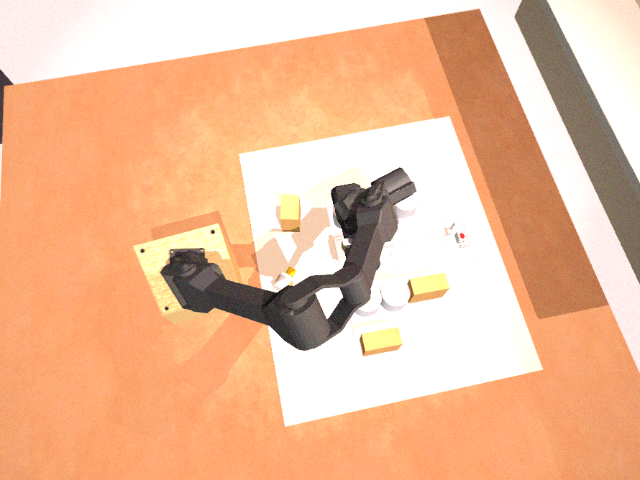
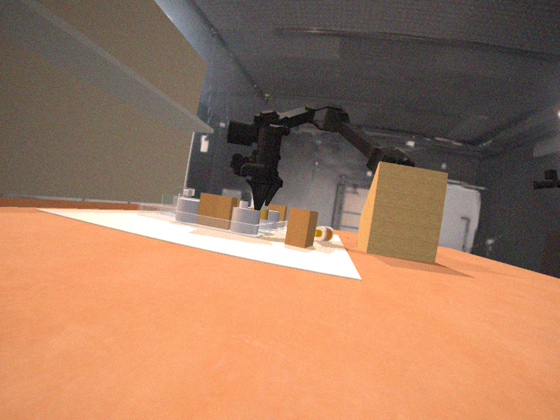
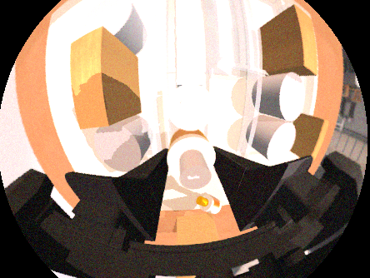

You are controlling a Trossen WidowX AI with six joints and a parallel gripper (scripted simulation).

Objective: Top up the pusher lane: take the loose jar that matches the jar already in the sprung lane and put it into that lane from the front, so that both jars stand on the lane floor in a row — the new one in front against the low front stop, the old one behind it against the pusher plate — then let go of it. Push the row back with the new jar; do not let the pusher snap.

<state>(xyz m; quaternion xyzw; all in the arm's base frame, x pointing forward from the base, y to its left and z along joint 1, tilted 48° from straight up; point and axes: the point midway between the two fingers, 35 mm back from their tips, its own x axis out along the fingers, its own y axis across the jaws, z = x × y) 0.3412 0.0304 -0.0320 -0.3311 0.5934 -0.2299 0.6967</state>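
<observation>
Arm: I have it reaching from its wooden base (image 1: 149, 268) out over the white mat (image 1: 465, 320), wrist bent so the gripper (image 2: 264, 204) points straight down.

Fingers: clamped partway on a jar (image 3: 192, 166), one dark finger (image 3: 138, 192) on each side of it in the wrist view. They are neither wide nor fully closed; the jar keeps them apart.

Jar: pale, with an orange band at its far end. It hangs between the fingertips, low over the clear plastic lane (image 2: 156, 209). From the side I see the fingertips just above the lane's front end. I cannot tell whether the jar touches the lane floor.

Lane: runs away from the gripper towards a small white block with a red dot (image 1: 461, 236). In the wrist view a bright white round shape (image 3: 185, 104) sits just beyond the held jar. It is washed out, so I cannot say what it is.

Around it: grey-white cylinders (image 2: 244, 220) and tan blocks (image 2: 301, 227) stand on the mat on both sides of the lane.

Loose one: a small jar with a yellow band (image 2: 323, 233) lies on its side near the mat's edge, towards the arm's base and well apart from the gripper.
</observation>
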